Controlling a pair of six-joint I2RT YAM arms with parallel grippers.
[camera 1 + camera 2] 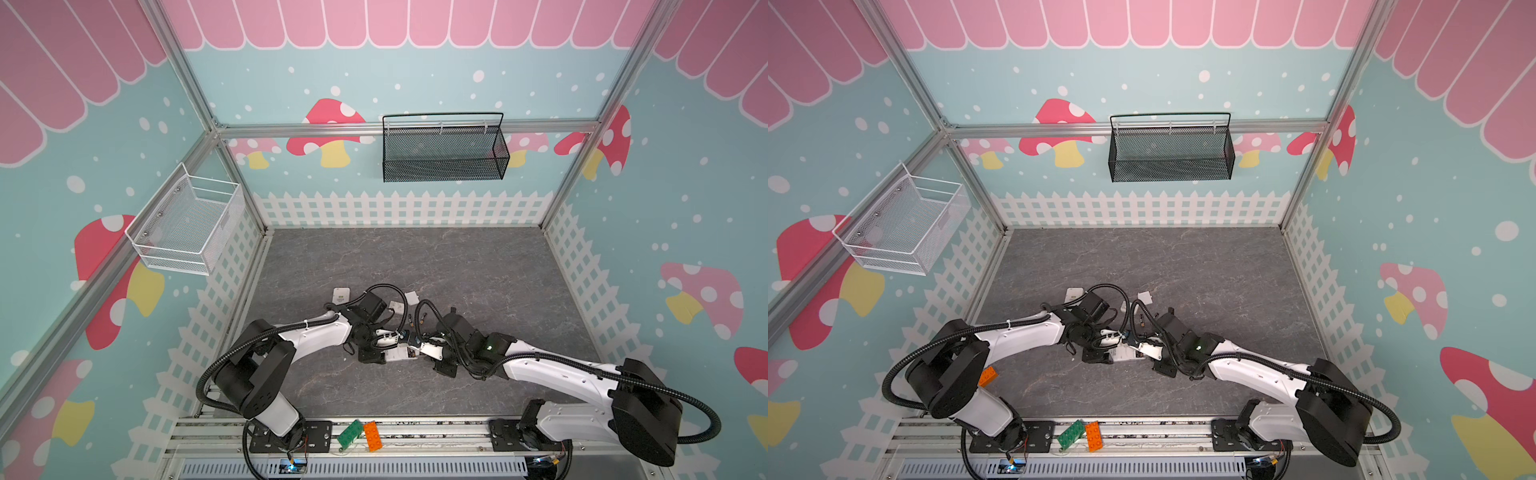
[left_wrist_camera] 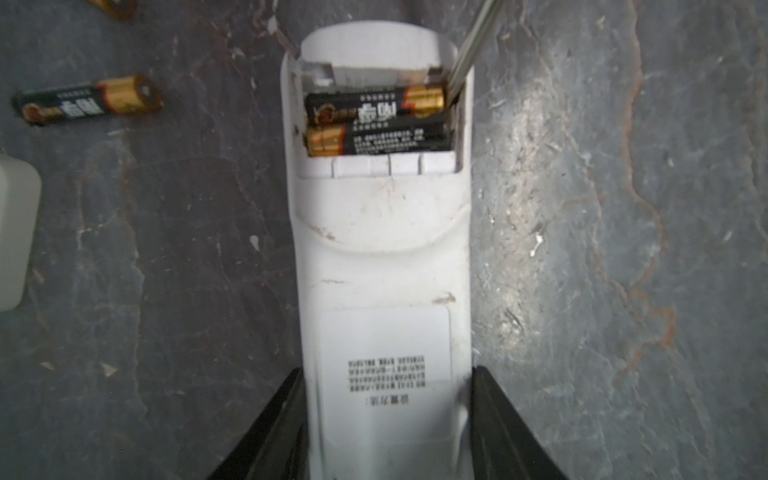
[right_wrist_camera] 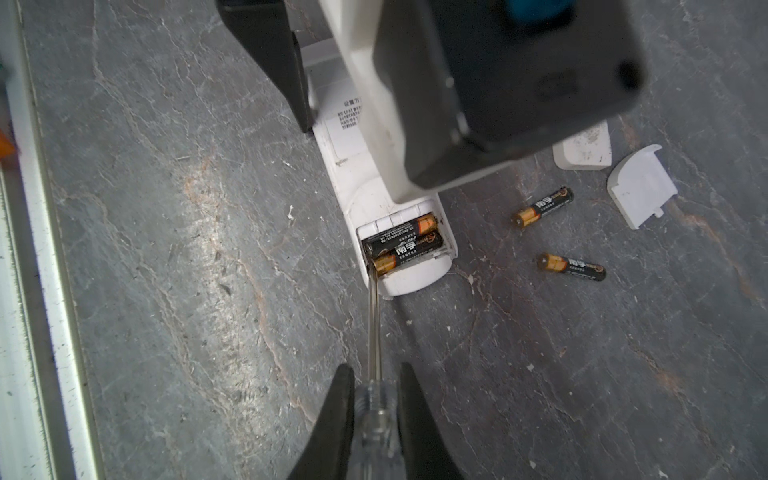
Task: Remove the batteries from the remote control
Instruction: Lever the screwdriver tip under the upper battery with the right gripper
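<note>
Tabletop [image 1: 457,270] (grey stone, mushroom walls [image 1: 415,75]): left pincer [image 2: 387,370] clamps remote [image 2: 382,232], right pincer [image 3: 375,368] clamps screwdriver [image 3: 374,324].

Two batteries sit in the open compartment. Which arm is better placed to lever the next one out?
Right. The right pincer is shut on the screwdriver, its tip at the gold end of a battery. The left pincer clamps the remote steady.

Four batteries [image 3: 405,249] are in view: two inside one white remote control [image 2: 382,257], two loose on the surface [image 3: 166,249]. There is a second remote [image 1: 341,295], one battery cover [image 3: 640,187], one further white piece [image 3: 582,151] and one screwdriver [image 3: 375,357]. Also one black mesh basket [image 1: 444,153], one white mesh basket [image 1: 187,224], one green toy brick [image 1: 1070,434] and two orange toy bricks [image 1: 1093,435].
</note>
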